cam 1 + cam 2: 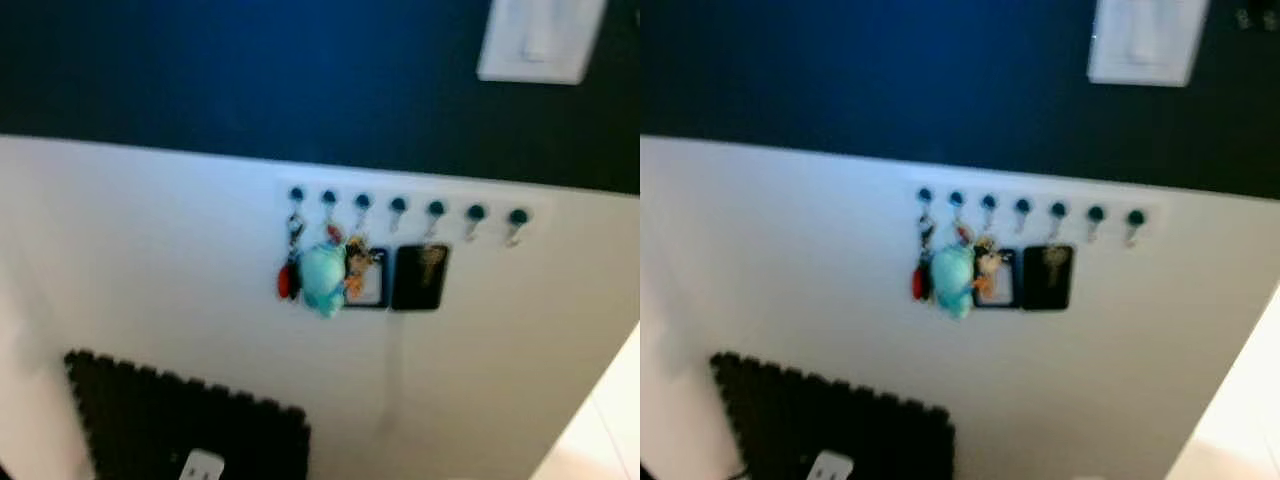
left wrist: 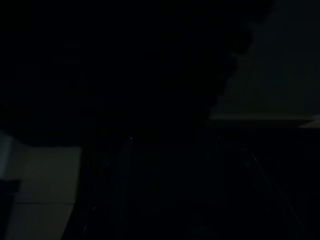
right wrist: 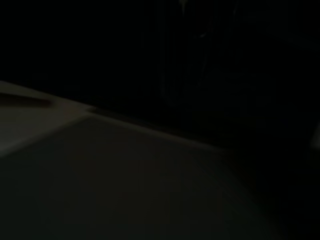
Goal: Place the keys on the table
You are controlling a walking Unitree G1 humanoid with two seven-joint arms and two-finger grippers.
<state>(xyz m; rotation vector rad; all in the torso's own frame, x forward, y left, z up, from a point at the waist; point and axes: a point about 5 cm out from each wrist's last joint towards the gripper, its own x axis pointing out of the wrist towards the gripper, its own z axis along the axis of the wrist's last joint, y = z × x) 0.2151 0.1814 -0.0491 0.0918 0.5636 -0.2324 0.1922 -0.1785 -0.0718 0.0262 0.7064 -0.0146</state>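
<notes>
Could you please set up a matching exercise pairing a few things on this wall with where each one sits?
Things:
1. Light switch
2. Teal plush keychain
3. Black key tag
4. Dark foam mat

Places:
A. Low against the white wall, at the bottom left
B. High on the dark blue part of the wall, at the upper right
C. Hanging from the row of hooks, to the right of the picture tag
D. Hanging near the left end of the row of hooks, beside a red tag

Pairs: 1-B, 2-D, 3-C, 4-A
</notes>
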